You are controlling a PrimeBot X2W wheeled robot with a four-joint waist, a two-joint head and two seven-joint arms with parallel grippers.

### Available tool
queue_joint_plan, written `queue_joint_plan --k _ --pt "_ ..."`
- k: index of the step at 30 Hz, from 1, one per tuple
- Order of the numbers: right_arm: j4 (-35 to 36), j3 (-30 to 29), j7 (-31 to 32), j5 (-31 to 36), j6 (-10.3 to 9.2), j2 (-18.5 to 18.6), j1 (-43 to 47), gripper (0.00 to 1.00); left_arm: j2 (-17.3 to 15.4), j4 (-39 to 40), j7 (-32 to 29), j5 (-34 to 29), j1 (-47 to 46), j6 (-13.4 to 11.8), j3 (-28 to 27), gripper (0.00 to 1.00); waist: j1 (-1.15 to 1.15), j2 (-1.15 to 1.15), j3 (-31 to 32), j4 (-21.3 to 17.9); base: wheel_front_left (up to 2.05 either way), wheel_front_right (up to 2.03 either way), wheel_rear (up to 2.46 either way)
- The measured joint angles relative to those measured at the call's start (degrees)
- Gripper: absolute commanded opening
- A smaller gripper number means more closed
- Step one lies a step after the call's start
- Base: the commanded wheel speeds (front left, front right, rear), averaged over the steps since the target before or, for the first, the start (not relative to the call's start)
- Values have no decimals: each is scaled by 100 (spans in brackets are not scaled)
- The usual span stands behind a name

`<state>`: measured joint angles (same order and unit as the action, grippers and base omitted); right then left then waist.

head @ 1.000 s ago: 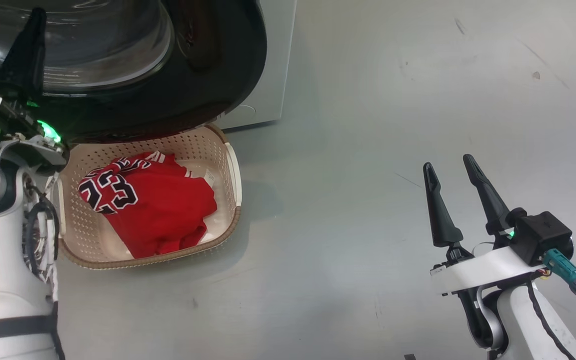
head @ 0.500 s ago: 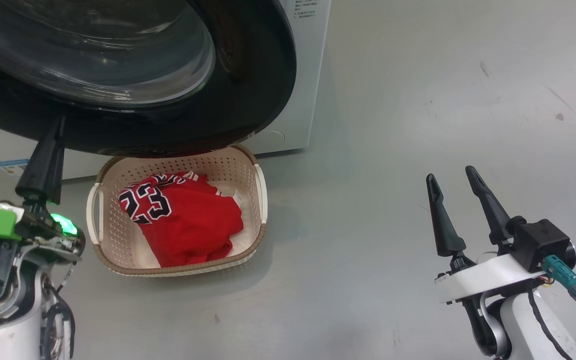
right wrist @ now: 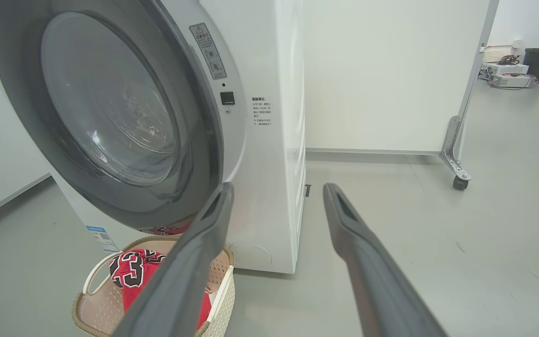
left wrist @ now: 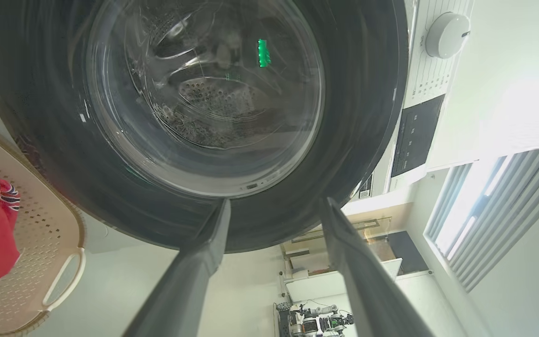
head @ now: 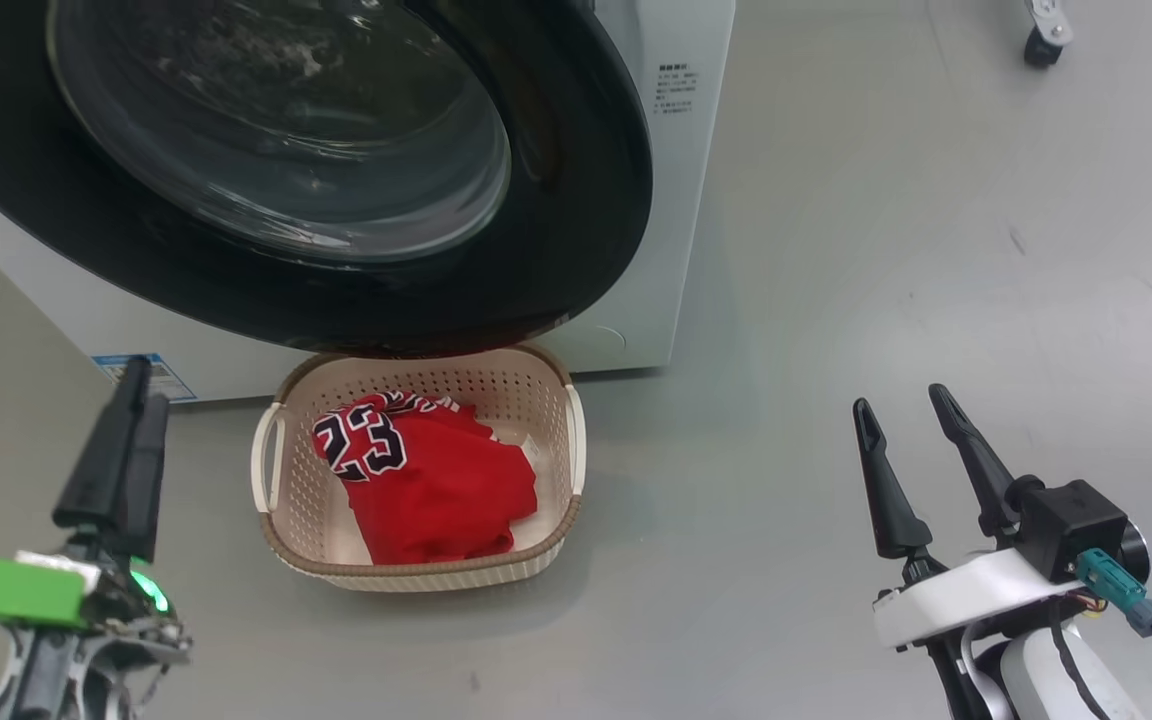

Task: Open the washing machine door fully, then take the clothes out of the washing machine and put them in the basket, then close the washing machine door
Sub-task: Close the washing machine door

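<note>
Red number-23 clothes point(head: 426, 490) are piled in the cream perforated plastic basket point(head: 436, 383), set just before the large white washing machine point(head: 681, 200) beneath its partly open black-rimmed glass door point(head: 586, 200); left gripper point(left wrist: 275, 201) and right gripper point(head: 898, 396) are spread, empty.

Number "23", black with a white outline, stands on the red jersey point(head: 426, 490) lying in the basket point(head: 496, 385); it is legible in the head and right wrist views and cut off at the edge of the left wrist view. On the washing machine point(right wrist: 274, 140) front, the blue label sticker point(head: 158, 376) low at the left is too small to read. The warning sticker point(right wrist: 208, 50) beside the washing machine door point(right wrist: 110, 117) has a triangle sign on top and illegible text below. The small text block point(right wrist: 258, 111) has several lines, characters not resolvable.
</note>
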<state>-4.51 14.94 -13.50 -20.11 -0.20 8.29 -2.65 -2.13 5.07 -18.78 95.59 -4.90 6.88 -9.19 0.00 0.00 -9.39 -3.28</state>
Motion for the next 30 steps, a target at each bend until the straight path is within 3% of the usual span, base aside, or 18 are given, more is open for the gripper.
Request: queue_joint_plan --k 5,8,10,14,19,25,30 --pt "-1 -7 8 0 -52 16 166 100 0 202 241 -793 421 0 282 100 0 0 218 114 0 0 0" --pt "3 -7 25 0 -56 30 237 100 -102 433 471 -1852 605 1 481 100 0 0 326 186 0 0 0" --pt "35 -5 59 0 -103 43 266 100 -504 723 794 -2950 687 1 606 100 0 0 419 253 0 0 0" --pt "85 -3 91 2 -105 74 313 100 -964 877 1263 -4329 878 5 792 100 0 0 523 319 0 0 0" --pt "141 2 116 15 -146 78 331 100 -1056 850 1727 -5593 1228 -9 921 100 0 0 622 348 0 0 0" --pt "221 -37 119 24 -235 92 427 100 -1078 808 2120 -6655 1493 -466 1089 100 0 0 683 309 0 0 0" --pt "237 -59 145 92 -293 119 514 100 -1012 726 2312 -7127 1619 -806 1246 100 0 0 695 270 0 0 0"
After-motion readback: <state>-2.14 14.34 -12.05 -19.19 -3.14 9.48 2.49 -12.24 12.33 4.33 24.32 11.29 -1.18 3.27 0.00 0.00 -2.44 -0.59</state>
